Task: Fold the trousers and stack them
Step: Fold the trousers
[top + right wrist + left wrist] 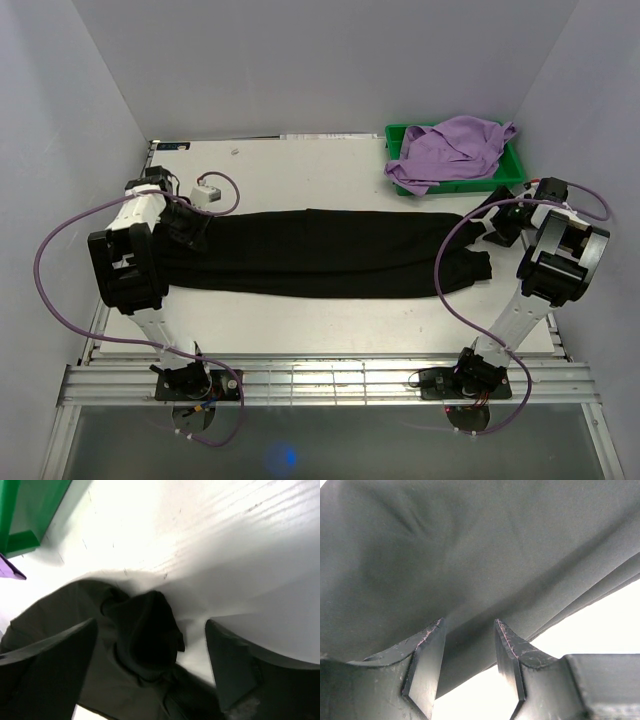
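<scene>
Two arms stand at either end of the trousers (330,255), which lie across the middle of the surface (300,175), long axis running left to right, nearly edge to edge. One small strip (170,146) at the far left corner may carry print, but it is too small for me to read. The right end of the cloth is bunched into a lump; I cannot tell which end is the waist.

My left arm is folded at the elbow over the left edge, wrist turned inward so the left claw (470,630) meets the left end of the trousers. On its wrist camera the fingers (427,647) stand partly apart with layered black cloth against the tips; whether they pinch it I cannot tell.

My right arm leans out to the right edge and bends back in, the right claw (150,650) spread wide over the bunched end, gripping nothing. At the far right, a green tray (512,172) holds a lilac garment (450,150).
</scene>
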You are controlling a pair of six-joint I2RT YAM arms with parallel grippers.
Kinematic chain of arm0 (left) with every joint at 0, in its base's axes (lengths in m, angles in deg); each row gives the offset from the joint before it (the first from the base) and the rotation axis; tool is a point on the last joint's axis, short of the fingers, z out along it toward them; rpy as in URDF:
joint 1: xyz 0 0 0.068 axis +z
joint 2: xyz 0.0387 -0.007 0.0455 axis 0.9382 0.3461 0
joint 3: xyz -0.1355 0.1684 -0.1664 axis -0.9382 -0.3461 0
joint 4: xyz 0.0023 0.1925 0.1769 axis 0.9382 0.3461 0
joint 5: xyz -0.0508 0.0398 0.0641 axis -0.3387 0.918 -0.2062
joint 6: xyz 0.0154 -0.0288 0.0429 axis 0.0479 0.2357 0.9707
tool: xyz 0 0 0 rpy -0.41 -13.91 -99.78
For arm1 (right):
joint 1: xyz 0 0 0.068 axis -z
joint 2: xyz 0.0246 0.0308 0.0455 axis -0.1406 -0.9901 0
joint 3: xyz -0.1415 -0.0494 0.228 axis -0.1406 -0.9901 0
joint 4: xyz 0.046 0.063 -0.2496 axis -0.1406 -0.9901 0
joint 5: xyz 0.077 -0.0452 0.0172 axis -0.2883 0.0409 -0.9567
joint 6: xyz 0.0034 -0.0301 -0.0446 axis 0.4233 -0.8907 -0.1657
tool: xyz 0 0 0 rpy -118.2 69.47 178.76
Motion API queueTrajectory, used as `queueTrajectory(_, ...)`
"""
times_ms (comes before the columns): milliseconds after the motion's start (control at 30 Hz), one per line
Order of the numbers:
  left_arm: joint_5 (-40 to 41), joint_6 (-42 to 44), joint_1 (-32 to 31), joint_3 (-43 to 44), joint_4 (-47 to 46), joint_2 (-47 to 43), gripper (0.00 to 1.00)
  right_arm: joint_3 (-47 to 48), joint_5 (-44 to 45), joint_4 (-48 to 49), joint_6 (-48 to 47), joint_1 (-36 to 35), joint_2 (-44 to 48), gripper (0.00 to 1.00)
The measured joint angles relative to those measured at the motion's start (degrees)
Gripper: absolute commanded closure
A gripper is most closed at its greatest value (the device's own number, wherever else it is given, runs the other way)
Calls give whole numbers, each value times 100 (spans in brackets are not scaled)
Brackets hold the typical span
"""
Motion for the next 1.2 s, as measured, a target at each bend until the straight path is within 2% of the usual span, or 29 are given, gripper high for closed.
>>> queueTrajectory(67, 35, -13, 0, -11, 4, 0, 46, -61, 0, 210, 118, -9, -4, 21)
queueTrajectory(100, 57, -22, 0, -11, 0, 0, 45, -87, -11, 291, 168, -15, -9, 34)
queueTrajectory(267, 138, -184, 20, -11, -2, 0, 41, -125, -203, 535, 319, -48, -11, 62)
queueTrajectory(300, 111, -267, 48, 4, 7, 0, 39, -125, -249, 555, 330, -48, -11, 76)
queueTrajectory(400, -140, -599, 249, 232, 94, 46, 37, -125, -378, 577, 332, -46, -9, 92)
queueTrajectory(500, -503, -1001, 752, 739, 131, 133, 39, -101, -527, 468, 315, -42, 9, 92)
queueTrajectory(600, -785, -1303, 1316, 1268, 184, 282, 44, 0, -691, 260, 260, -42, 81, 92)
queueTrajectory(700, -826, -1497, 1707, 1419, 232, 404, 53, 83, -859, 44, 236, -28, 284, 92)
queueTrajectory(867, -603, -1781, 1834, 1045, 221, 852, 63, 109, -1036, -304, 216, 15, 765, 92)
queueTrajectory(1033, -208, -2234, 1906, 734, 31, 1410, 67, 155, -1163, -623, 210, 59, 1239, 92)
queueTrajectory(1200, -136, -2557, 1937, 767, 9, 1434, 69, 280, -1200, -953, 214, 177, 1685, 92)
